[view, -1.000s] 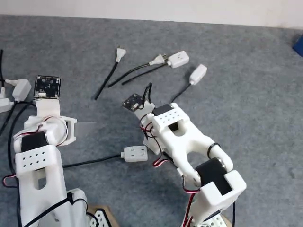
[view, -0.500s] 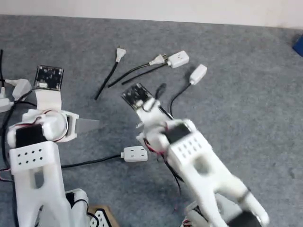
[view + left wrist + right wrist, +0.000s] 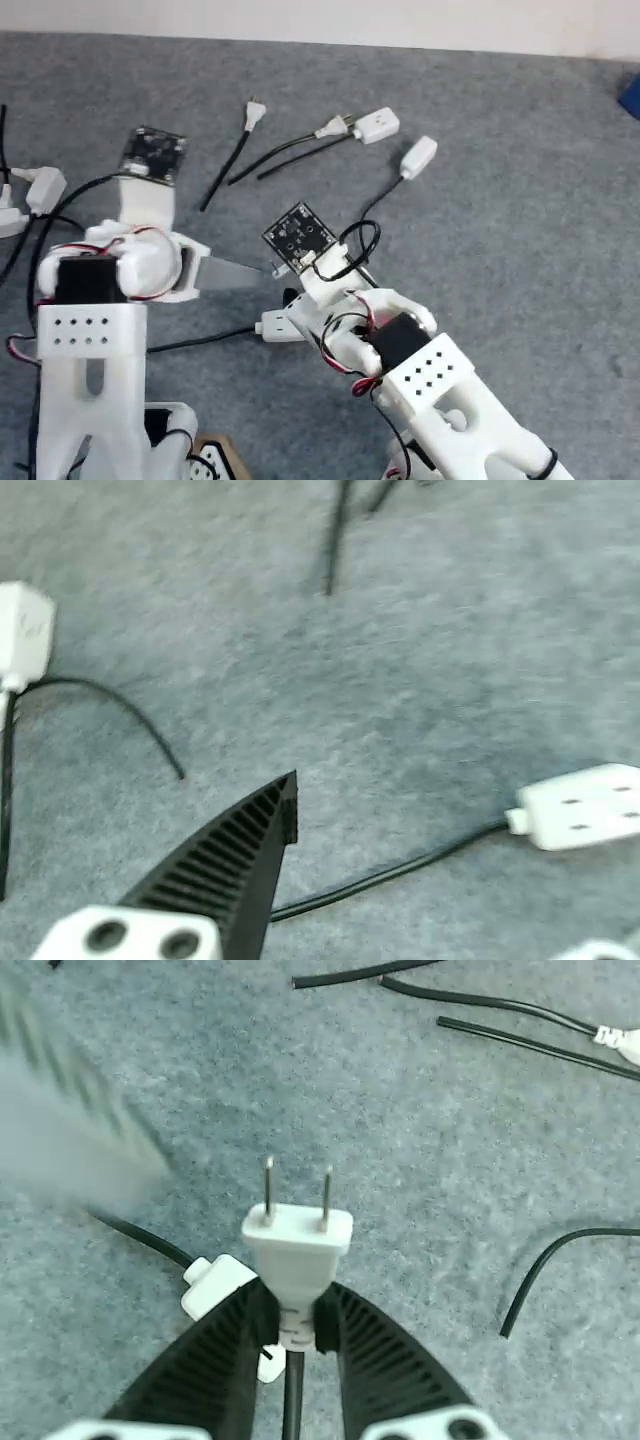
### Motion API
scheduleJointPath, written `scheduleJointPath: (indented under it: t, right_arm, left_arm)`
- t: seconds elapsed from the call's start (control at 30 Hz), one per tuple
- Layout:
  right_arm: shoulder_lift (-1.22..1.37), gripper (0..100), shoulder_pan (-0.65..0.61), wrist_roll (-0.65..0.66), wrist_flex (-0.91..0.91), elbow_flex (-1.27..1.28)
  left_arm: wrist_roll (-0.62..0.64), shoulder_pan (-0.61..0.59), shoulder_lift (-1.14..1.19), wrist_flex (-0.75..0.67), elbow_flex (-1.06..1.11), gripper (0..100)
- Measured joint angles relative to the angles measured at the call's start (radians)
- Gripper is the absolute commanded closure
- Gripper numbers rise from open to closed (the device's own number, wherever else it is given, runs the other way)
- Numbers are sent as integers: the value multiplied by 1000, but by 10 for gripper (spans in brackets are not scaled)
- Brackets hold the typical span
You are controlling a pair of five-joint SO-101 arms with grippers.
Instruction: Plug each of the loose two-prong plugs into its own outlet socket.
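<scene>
The right end effector (image 3: 295, 1310) is clamped on the plug (image 3: 297, 1240) at its rear neck, prongs ahead. Expect a light, rigid, slick moulding, so grip the flat body sides. The outlet socket (image 3: 212, 1282) lies just beside.

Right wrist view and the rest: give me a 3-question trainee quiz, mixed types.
1. True or false: the right gripper is shut on a plug.
2. How many prongs does that plug have? A) one B) two C) three
3. Fill in: the cord on the white socket is ___ in colour.

Key: 1 true; 2 B; 3 black.
</scene>
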Motion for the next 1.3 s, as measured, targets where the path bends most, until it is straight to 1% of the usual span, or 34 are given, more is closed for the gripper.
scheduleJointPath:
  t: [0.13, 0.23, 0.33, 0.53, 0.67, 0.87, 0.93, 1.13, 1.3]
  right_arm:
    - [-2, 991, 0, 0, 0, 23]
    - [-11, 991, 0, 0, 8, 25]
    - [-18, 991, -18, -21, 51, 25]
    - [-20, 991, -92, -31, 130, -20]
    - [-20, 991, -97, -37, 138, -25]
    - [-20, 991, -101, -37, 141, -25]
    - [-18, 991, -101, -34, 149, -46]
    - [-17, 991, -100, -3, 250, -175]
    - [-15, 991, -114, -2, 301, -207]
  left_arm:
    - [15, 87, -2, 32, -35, 447]
    - [18, 120, -2, 32, -35, 447]
    - [18, 121, -2, 31, -5, 447]
    - [18, 121, -2, -40, 72, 447]
    - [-3, 121, -2, -60, 101, 447]
    - [-12, 91, -2, -147, 189, 447]
    - [-34, 89, -2, -158, 198, 447]
    - [-43, 87, -3, -169, 195, 447]
    - [-44, 87, -14, -170, 196, 447]
